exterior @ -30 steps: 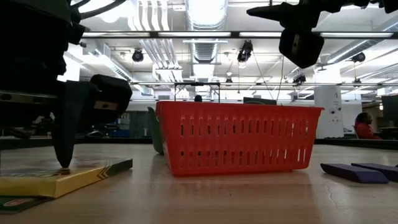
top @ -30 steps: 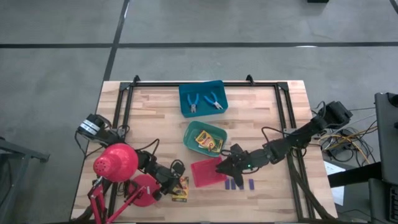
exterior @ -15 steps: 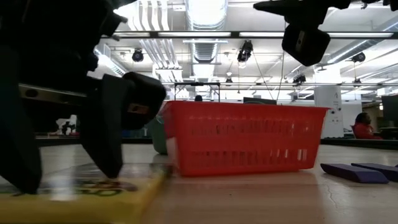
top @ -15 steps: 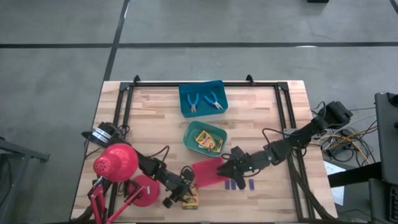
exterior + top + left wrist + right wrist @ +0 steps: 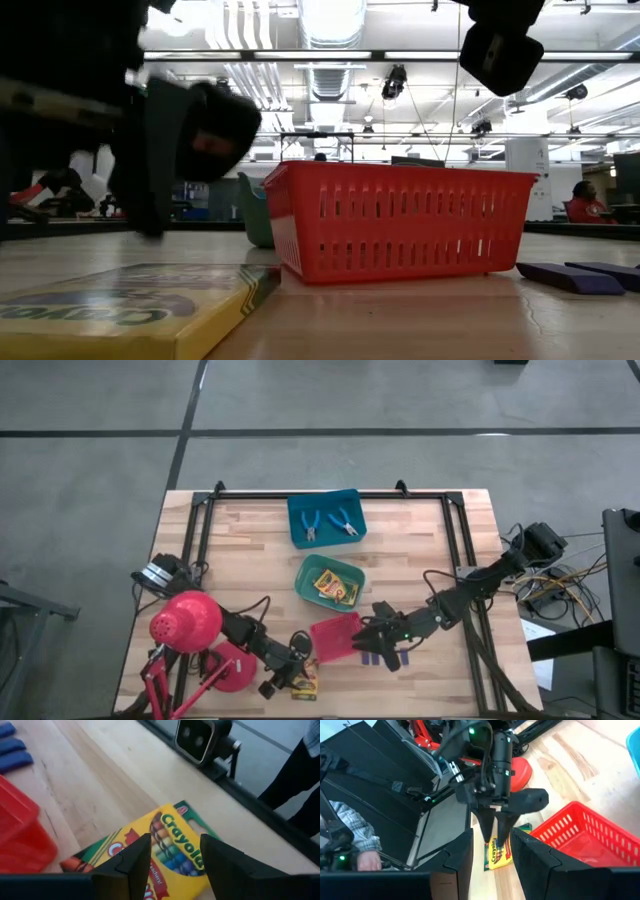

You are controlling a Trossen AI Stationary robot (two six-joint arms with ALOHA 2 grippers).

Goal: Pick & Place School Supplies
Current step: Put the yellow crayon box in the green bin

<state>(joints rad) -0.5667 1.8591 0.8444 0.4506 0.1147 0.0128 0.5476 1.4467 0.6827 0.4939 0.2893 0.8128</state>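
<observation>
Hovering over a yellow-and-green crayon box (image 5: 303, 681) at the near edge of the counter (image 5: 250, 550), the left end effector (image 5: 291, 672) is seen from above, while the right end effector (image 5: 380, 648) is reaching in beside the red tray (image 5: 333, 637), above the dark blue-purple blocks (image 5: 377, 658) lying on the wood. Two blue-handled tools (image 5: 327, 524) are already sitting in the blue tray (image 5: 300, 536), and more crayon boxes (image 5: 335, 588) are resting in the green tray (image 5: 305, 573); a red desk lamp (image 5: 186, 622) is crowding the left arm.

At counter level, the crayon box (image 5: 130, 305) is lying flat in the foreground with the left end effector (image 5: 150, 135) raised clear of it, fingers not touching. The red tray (image 5: 400, 220) is standing behind, with two blocks (image 5: 575, 275) to its side.

The left wrist camera is showing the left end effector (image 5: 175, 850) with fingers apart and nothing between them, the crayon box (image 5: 160, 850) lying directly beyond.

From the right wrist, the right end effector (image 5: 492, 845) is showing its own fingers apart and empty, and the left arm's fingers (image 5: 495, 822) are pointing down at the box (image 5: 499, 852).

The step in hand appears to be the pickup of this last loose box; the next move likely calls for descending, straddling its narrow sides and closing, then carrying it to the green tray.
</observation>
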